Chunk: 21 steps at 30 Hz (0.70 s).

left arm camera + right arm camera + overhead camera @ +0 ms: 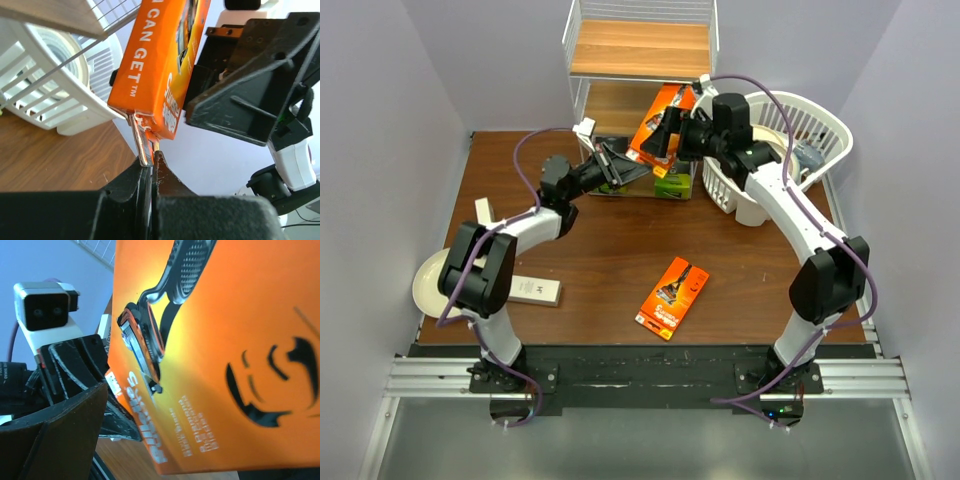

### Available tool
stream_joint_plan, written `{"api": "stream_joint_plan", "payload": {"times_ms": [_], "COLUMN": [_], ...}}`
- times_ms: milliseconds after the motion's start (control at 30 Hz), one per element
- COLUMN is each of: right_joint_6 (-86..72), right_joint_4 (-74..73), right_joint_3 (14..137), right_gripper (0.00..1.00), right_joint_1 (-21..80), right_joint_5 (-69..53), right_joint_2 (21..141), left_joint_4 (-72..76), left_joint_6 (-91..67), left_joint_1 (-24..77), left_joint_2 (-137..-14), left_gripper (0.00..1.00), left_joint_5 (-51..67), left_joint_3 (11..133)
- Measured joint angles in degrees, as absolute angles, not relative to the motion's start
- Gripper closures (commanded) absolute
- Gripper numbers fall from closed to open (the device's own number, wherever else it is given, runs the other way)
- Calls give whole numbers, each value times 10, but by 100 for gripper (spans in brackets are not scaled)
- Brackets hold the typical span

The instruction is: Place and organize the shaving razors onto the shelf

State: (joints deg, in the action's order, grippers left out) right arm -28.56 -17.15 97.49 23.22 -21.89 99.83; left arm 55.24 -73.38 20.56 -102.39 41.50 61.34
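An orange razor card is held upright in front of the shelf, by its lower tiers. My left gripper is shut on the card's bottom corner; in the left wrist view the jaws pinch that edge of the card. My right gripper is open around the same card. One finger stands apart from the card's face and the other is hidden behind it. A second orange card lies flat on the table. Black boxes with lime-green ends sit under the held card.
A white slotted basket with plates stands at the right of the shelf, also in the left wrist view. A cream plate lies at the left edge. A slim white box lies beside it, another behind it.
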Motion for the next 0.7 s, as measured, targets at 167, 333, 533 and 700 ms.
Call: {"api": "stream_joint_plan", "payload": {"times_ms": [167,333,533,700], "right_joint_6": [-282,-272,-239,-203], "right_joint_4": [-173,-182,-212,-254], "right_joint_3": [972,969,966,959], "right_gripper": [3,1,1,1], "right_joint_1": [252,261,261,246], "right_joint_5": [-218,-211,-193,-180], "right_joint_2": [998,998,998,990], "left_joint_4": [552,551,547,552], "left_joint_6": [-743,-745,-748,-759], "left_joint_1": [207,206,203,201], "left_joint_2": [-1002,-990,-989,-989], "left_gripper": [100,100,100,100], "left_joint_5": [401,392,387,385], "left_joint_3": [564,543,545,551]}}
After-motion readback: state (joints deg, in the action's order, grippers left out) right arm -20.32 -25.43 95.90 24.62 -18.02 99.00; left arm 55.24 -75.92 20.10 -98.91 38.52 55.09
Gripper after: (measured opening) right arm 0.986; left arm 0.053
